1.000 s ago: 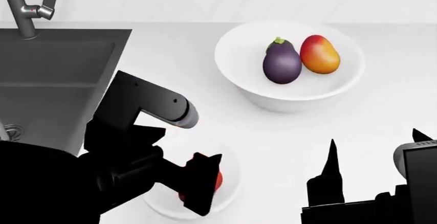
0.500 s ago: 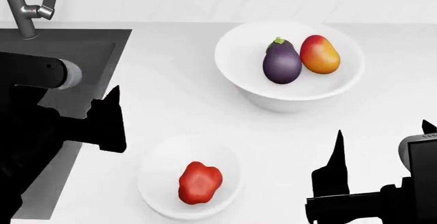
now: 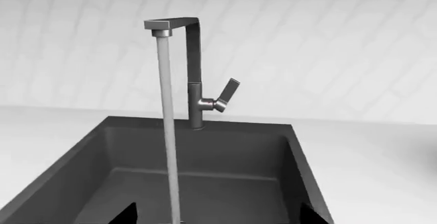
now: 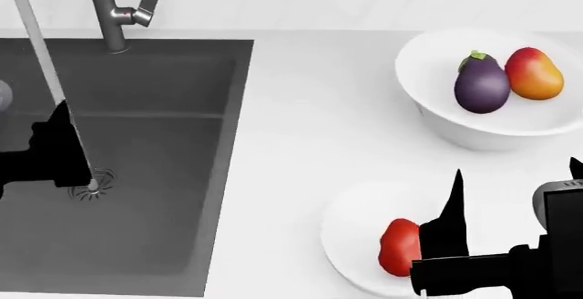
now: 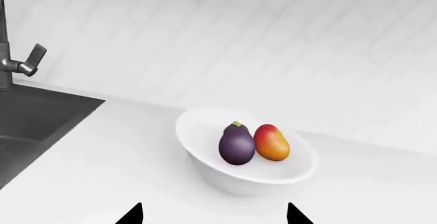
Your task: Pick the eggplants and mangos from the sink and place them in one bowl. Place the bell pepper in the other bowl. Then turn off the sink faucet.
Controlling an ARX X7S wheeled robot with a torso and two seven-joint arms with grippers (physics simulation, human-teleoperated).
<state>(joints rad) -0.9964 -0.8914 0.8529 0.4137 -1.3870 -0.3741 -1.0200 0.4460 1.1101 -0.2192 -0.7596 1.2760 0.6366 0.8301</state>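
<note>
The purple eggplant (image 4: pixel 481 84) and the red-orange mango (image 4: pixel 534 74) lie side by side in the far white bowl (image 4: pixel 451 132). In the near white bowl (image 4: pixel 351 231) lies the red bell pepper (image 4: pixel 399 246), partly hidden by my right gripper (image 4: pixel 515 176). That gripper is open and empty above the counter. My left gripper (image 3: pixel 220 218) hangs open over the dark sink (image 4: pixel 164 176), facing the faucet (image 3: pixel 194 70) and its lever (image 3: pixel 228 91). Water (image 3: pixel 166 132) runs from the spout down to the drain (image 4: pixel 95 183), passing between the left gripper's fingertips.
White counter (image 4: pixel 301 142) spans from the sink's right edge to the two bowls. A tiled white wall (image 3: pixel 328 45) rises right behind the faucet. The sink basin holds nothing but the stream of water.
My left arm has lifted off the pepper bowl, leaving the pepper in it, and swung left over the sink. The head view has panned left. The right arm has barely moved.
</note>
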